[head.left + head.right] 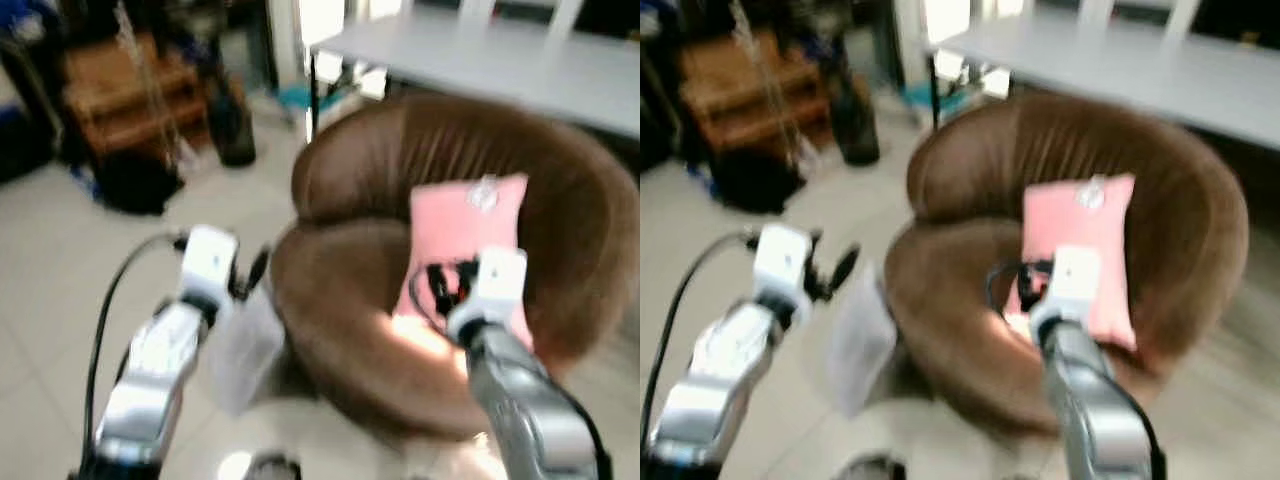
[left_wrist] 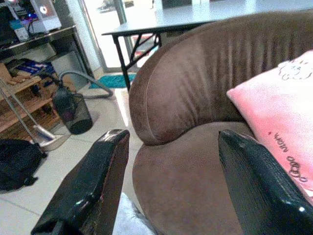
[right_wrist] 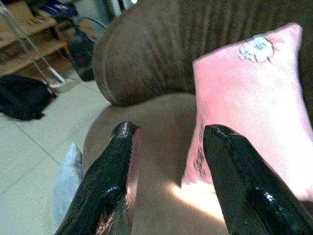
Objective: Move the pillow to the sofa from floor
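A pink pillow [image 1: 465, 235] leans upright against the backrest of the round brown sofa [image 1: 340, 270], resting on its seat. In the right wrist view the pillow [image 3: 249, 107] stands just beyond my right gripper [image 3: 171, 147], which is open and holds nothing. My right arm reaches over the seat's front, its wrist [image 1: 495, 285] in front of the pillow. At the sofa's left side my left gripper [image 2: 171, 161] is open and empty, facing the sofa's arm [image 2: 171, 93] and the pillow's edge [image 2: 279, 117].
A pale pillow lies on the tiled floor by the sofa's left side. A grey table [image 1: 480, 55] stands behind the sofa. Wooden shelves [image 1: 125, 90], a dark bag [image 1: 135, 180] and a black bin [image 1: 232, 125] are at the back left.
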You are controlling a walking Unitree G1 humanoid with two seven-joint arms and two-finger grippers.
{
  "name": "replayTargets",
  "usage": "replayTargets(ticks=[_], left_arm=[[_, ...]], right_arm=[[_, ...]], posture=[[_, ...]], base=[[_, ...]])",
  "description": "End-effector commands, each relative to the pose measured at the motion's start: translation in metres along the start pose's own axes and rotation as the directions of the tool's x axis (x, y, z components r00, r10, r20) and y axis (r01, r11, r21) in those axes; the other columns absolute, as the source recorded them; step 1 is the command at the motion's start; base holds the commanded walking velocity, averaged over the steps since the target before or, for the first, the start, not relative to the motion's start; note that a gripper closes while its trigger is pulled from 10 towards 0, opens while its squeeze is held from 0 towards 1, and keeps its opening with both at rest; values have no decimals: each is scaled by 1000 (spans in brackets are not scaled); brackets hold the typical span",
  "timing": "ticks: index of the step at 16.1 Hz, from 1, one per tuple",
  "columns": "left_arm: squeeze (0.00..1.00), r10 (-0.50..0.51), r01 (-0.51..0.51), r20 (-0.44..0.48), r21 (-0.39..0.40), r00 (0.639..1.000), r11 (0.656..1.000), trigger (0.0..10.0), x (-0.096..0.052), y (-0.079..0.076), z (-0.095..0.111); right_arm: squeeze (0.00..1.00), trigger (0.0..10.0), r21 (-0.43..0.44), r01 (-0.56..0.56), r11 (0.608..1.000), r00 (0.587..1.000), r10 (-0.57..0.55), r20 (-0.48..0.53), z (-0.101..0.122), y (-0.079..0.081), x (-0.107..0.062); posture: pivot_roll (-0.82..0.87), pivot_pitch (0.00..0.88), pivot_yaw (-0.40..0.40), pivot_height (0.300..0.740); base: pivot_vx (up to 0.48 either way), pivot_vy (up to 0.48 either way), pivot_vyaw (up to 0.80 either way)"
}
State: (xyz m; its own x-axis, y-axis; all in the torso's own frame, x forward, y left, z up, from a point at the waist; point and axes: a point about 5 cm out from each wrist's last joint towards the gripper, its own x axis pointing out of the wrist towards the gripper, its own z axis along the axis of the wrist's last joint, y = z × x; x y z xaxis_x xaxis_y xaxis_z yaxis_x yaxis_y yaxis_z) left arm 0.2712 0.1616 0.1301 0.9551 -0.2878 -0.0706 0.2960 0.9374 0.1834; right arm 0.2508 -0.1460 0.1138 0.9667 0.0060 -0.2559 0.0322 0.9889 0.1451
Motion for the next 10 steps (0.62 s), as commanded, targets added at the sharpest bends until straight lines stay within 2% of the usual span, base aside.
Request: replayTargets(ticks=[1,3,10], left_arm=[[0,1,-1,24,4,1000,1000,10000,2,2,7],[0,5,-5,24,2,1000,1000,10000,2,3,6],[0,13,-14,17,9,1000,1000,10000,2,5,5]], right_arm=[[0,10000,2,-1,1000,1000,1,10,4,1,0],[0,10000,4,-2,1000,1000,2,8,3,1,0],[0,10000,-2,3,1000,1000,-3,10,2,-1,1]], posture=[[-39,33,52,740],[-39,32,52,740],[-41,31,48,740]], base=[[0,0,0],[0,0,0],[0,366,0]])
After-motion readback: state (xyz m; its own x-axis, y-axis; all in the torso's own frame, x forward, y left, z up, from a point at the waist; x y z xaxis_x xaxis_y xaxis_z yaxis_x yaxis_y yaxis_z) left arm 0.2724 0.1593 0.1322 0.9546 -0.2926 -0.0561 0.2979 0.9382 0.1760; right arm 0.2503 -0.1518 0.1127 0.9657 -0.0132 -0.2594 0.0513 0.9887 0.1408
